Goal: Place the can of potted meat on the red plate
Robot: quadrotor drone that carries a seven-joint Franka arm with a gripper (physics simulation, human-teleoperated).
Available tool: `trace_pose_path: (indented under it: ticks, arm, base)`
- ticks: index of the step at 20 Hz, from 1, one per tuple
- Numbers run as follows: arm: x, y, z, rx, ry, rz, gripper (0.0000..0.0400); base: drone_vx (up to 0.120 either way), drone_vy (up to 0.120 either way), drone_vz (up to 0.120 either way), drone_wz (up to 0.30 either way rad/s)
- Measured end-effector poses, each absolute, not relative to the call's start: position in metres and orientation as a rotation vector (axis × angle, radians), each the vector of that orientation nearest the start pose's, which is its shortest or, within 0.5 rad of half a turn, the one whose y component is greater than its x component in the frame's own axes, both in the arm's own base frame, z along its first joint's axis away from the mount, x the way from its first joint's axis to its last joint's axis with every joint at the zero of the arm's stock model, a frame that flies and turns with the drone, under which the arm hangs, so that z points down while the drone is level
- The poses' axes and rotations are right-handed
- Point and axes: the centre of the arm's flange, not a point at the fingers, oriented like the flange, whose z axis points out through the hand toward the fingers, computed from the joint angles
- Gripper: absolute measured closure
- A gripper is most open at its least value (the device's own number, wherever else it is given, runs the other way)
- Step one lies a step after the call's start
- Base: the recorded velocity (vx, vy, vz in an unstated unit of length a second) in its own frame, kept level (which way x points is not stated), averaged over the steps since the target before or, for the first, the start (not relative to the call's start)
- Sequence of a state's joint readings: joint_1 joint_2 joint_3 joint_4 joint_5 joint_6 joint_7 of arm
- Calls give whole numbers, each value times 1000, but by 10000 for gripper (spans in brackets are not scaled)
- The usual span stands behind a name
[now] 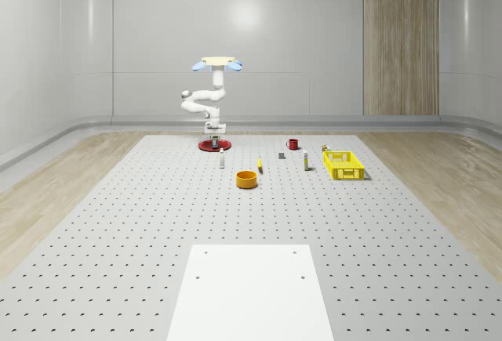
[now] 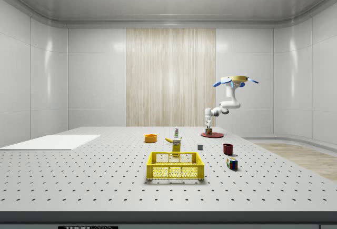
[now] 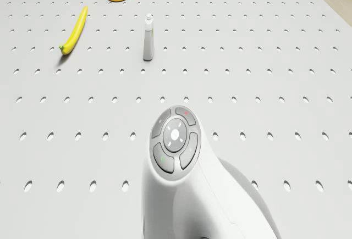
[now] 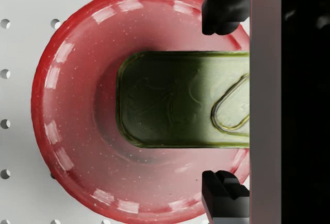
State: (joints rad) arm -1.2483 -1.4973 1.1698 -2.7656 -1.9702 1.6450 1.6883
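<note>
Red plate (image 4: 77, 131) carries the meat can (image 4: 175, 100); spread claw (image 4: 224, 100) straddles it untouching.

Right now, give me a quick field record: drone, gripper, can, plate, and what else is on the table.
drone: hovers above the red plate at the far end of the perforated table
gripper: directly over the plate, fingers spread either side of the can, gaps visible
can of potted meat: centred over the plate; contact with it cannot be told
task state: can over plate, gripper not withdrawn
other items: orange bowl, banana, small bottle, red mug, yellow basket
</note>
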Motion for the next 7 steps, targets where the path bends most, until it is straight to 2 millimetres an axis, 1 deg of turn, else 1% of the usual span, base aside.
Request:
trace_pose_path:
  ticks: [7]
  arm:
    - [323,0,547,1,-2,786,2]
  base:
    - [0,0,0,0]
